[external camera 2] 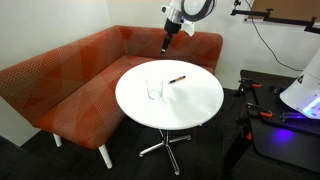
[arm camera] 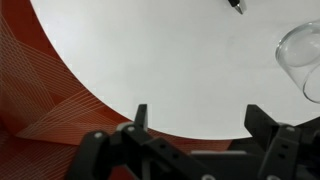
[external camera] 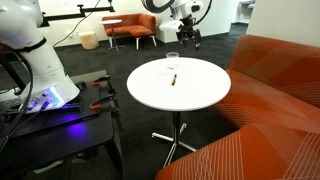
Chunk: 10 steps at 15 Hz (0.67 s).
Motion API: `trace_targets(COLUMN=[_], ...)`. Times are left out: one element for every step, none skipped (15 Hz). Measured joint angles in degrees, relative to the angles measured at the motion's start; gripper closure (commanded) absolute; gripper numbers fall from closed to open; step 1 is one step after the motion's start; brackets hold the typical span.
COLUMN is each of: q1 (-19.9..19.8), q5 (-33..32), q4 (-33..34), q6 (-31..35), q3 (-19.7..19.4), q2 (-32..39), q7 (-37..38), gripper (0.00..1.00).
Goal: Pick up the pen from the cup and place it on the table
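The table (external camera 2: 195, 110) carries two things. The cup (external camera 2: 154, 90) stands upright near its middle, and the pen (external camera 2: 177, 78) lies flat just beside the cup, not touching it. The end effector (arm camera: 197, 118) hangs released and empty, high above the table's rim on the sofa side.

Placement appears complete. Any retreat should travel upward and away from the cup.

The table top is smooth, white and round. An orange sofa (external camera 2: 60, 80) curves around it, and a dark bench (external camera: 60, 120) stands near.

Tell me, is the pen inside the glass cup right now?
No, in an exterior view the pen lies flat on the white table, beside the cup and outside it.
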Motion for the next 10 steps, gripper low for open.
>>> trace_targets(q1=[-0.09, -0.14, -0.17, -0.17, -0.18, -0.19, -0.19, -0.20, -0.21, -0.23], q5=[-1.75, -3.13, -4.28, -5.13, -5.95, -6.59, -6.98, -7.03, -7.04, -7.04], q4=[-0.01, -0.04, -0.07, -0.09, -0.14, -0.17, -0.20, -0.21, -0.22, -0.23], q6=[-0.01, -0.01, -0.01, -0.01, -0.01, -0.01, -0.01, -0.01, -0.01, -0.01], q3=[0.00, 0.01, 0.05, 0.07, 0.09, 0.09, 0.10, 0.10, 0.10, 0.10], q2=[-0.26, -0.54, -0.82, -1.07, -1.32, -1.51, -1.65, -1.72, -1.73, -1.73], q7=[2.01, 3.57, 4.84, 5.79, 6.73, 7.39, 7.81, 7.81, 7.81, 7.81], gripper=[0.00, 0.00, 0.00, 0.00, 0.00, 0.00, 0.00, 0.00, 0.00, 0.00])
